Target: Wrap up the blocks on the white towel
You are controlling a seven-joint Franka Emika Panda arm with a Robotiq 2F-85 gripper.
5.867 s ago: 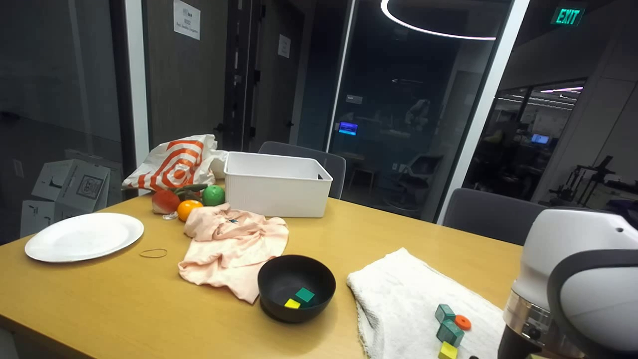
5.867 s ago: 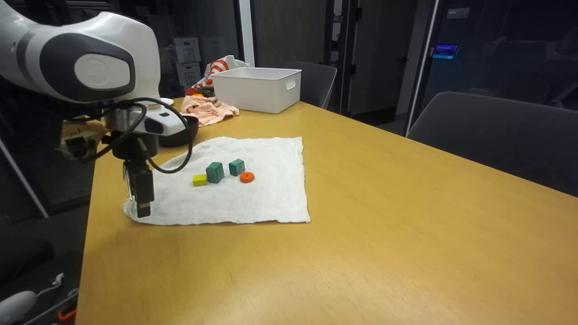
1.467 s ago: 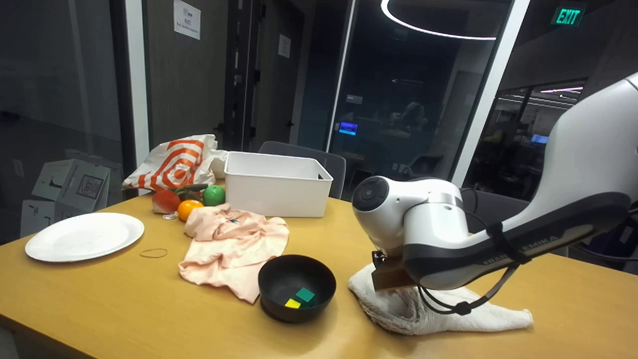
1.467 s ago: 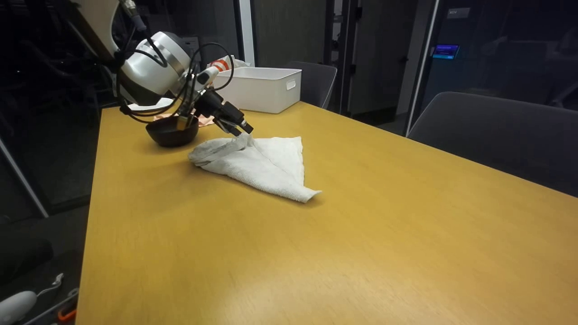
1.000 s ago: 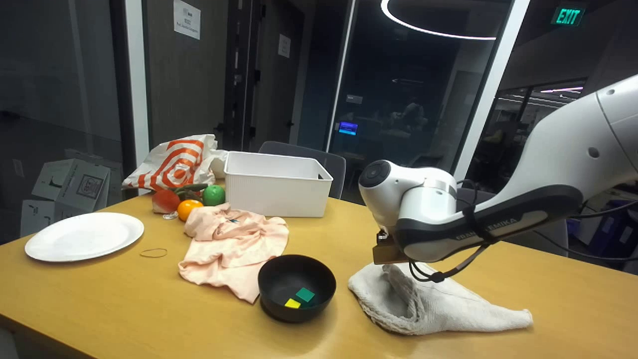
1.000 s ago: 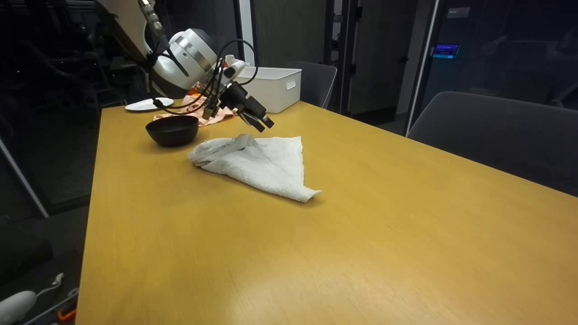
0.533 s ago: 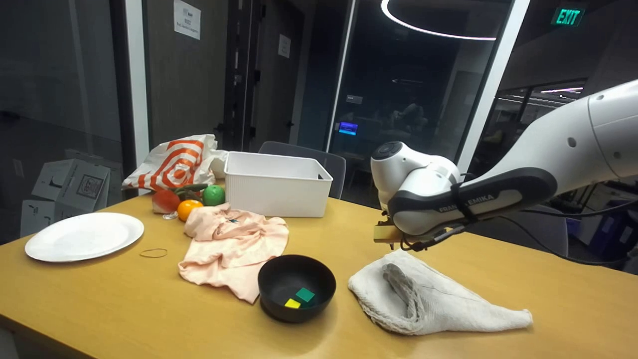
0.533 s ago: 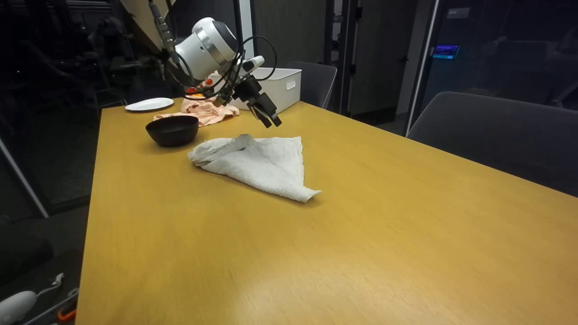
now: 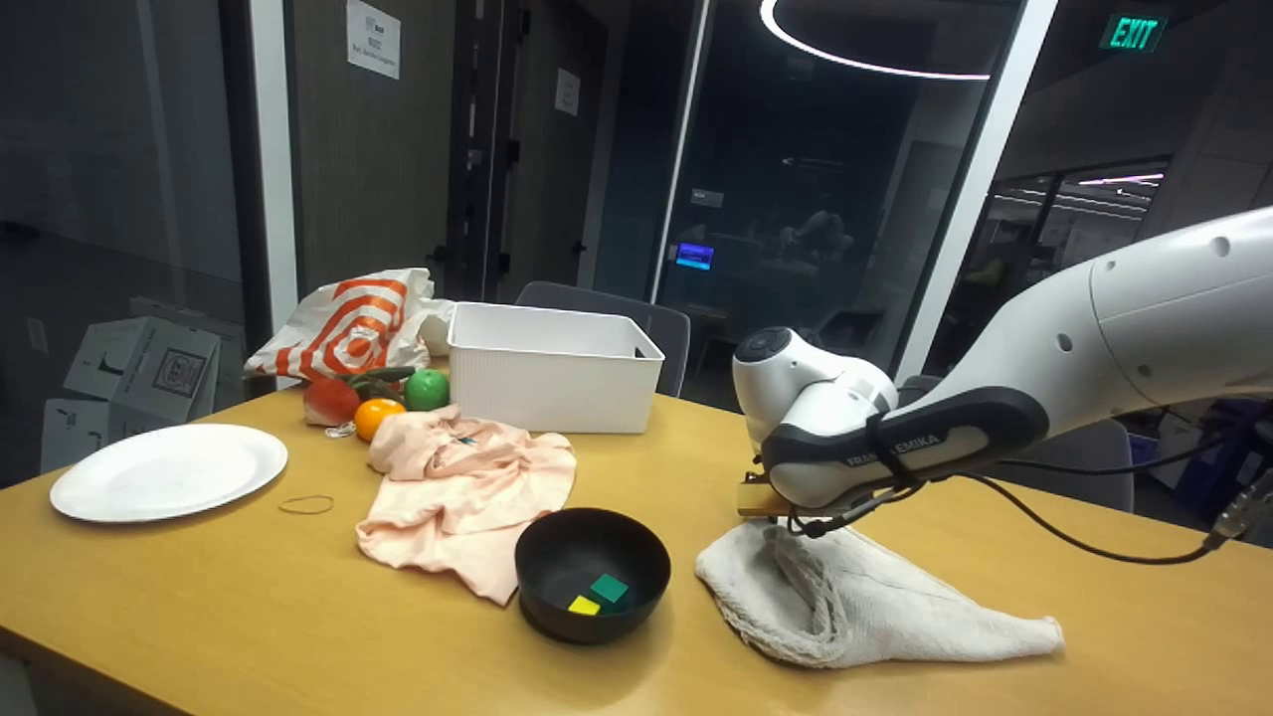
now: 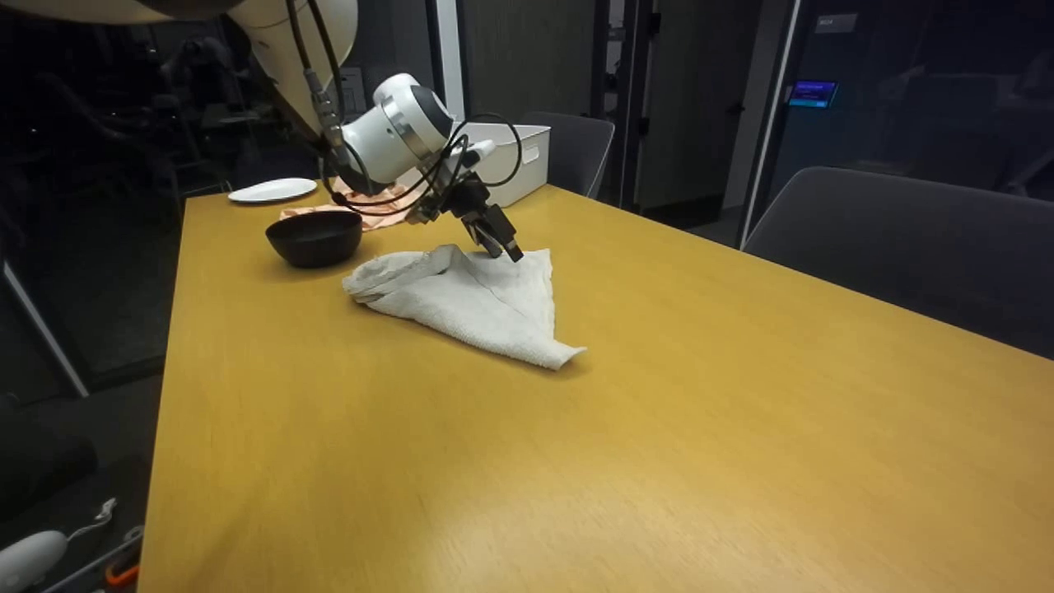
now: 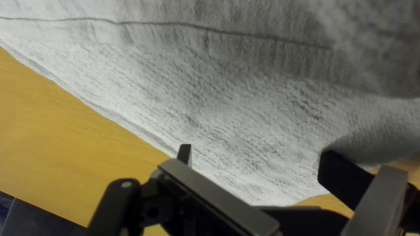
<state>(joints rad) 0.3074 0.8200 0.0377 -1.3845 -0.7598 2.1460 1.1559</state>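
Observation:
The white towel lies folded over itself on the table in both exterior views (image 9: 895,607) (image 10: 486,305), with a raised fold at the bowl side and one corner stretched out. The towel fills most of the wrist view (image 11: 210,98). No blocks show on it; any inside the fold are hidden. My gripper (image 10: 505,252) is tilted over the towel's far edge. In the wrist view the gripper (image 11: 257,157) is open, with its fingers wide apart on either side of the towel's edge area and nothing between them held. Whether the fingertips touch the cloth I cannot tell.
A black bowl (image 9: 537,587) holding a green block (image 9: 609,588) and a yellow block (image 9: 584,606) stands beside the towel. Behind are a pink cloth (image 9: 477,487), a white bin (image 9: 552,388), a white plate (image 9: 169,472), toy produce (image 9: 378,418) and a bag (image 9: 348,323).
Earlier the towel lay flat with green, yellow and orange pieces on it; now it is folded over. My gripper left the fold, rose, moved towards the far edge, and has now come lower.

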